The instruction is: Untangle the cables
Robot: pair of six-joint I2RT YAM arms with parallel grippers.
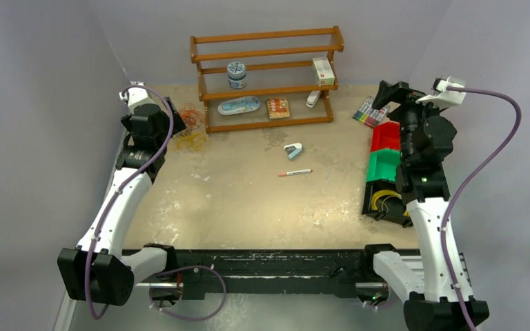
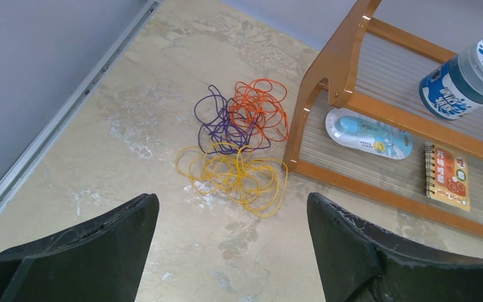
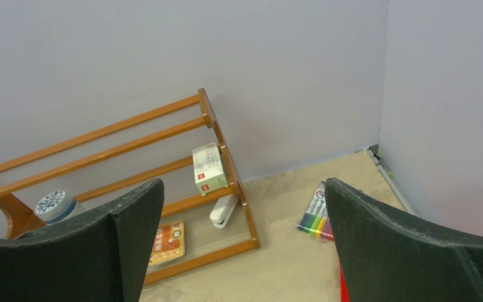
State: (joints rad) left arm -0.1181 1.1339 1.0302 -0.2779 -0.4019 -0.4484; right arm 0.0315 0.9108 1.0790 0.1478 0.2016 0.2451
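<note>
The cables [image 2: 239, 145] lie in one tangle on the table beside the left end post of the wooden shelf: orange loops at the top, purple in the middle, yellow nearest me. From above, the cables [image 1: 190, 127] show at the far left, partly hidden by my left arm. My left gripper [image 2: 233, 207] hovers open just short of the yellow loops, with nothing between its fingers. Over at the far right, my right gripper [image 3: 244, 195] is held high and open, holding nothing. It faces the shelf's right end.
A wooden shelf [image 1: 266, 76] at the back holds a jar, a blue case, a small notebook, a white box and a stapler. A small stapler [image 1: 293, 149] and a marker [image 1: 295, 172] lie mid-table. Markers [image 1: 370, 112] and red, green and black bins [image 1: 385, 165] sit at right.
</note>
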